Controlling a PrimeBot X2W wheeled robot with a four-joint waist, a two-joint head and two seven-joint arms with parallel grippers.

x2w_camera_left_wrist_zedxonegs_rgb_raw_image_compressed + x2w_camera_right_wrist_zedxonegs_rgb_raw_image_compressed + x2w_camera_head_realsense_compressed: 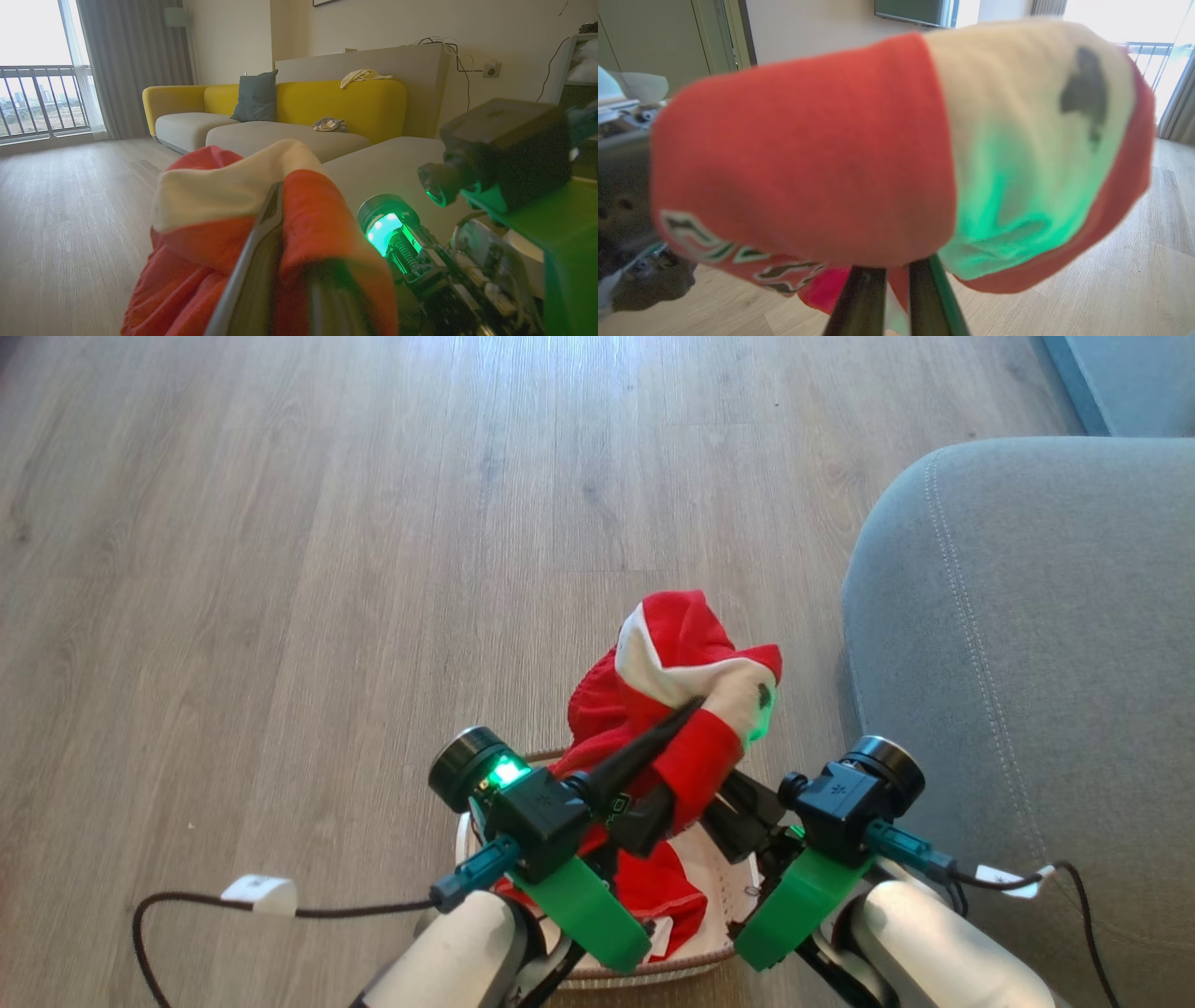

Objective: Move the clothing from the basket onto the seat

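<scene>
The red jersey point(677, 658) with white trim hangs bunched above the basket point(653, 973), lifted off it. My left gripper point(686, 719) is opening on the jersey; one dark finger point(261, 242) runs through the folds in the left wrist view. My right gripper point(726, 803) reaches in from the right, its two fingers close together under the jersey point(808, 154), shut on a fold, tips hidden. More red cloth point(665, 896) lies in the basket below. The grey seat point(1027, 663) rises just right of the basket.
Wooden floor point(280, 569) spreads ahead and to the left. Cables with white tags point(261, 893) trail from both wrists. In the left wrist view a yellow-backed sofa point(336, 102) with a grey pillow stands beyond, and the balcony window point(37, 93) is at the far left.
</scene>
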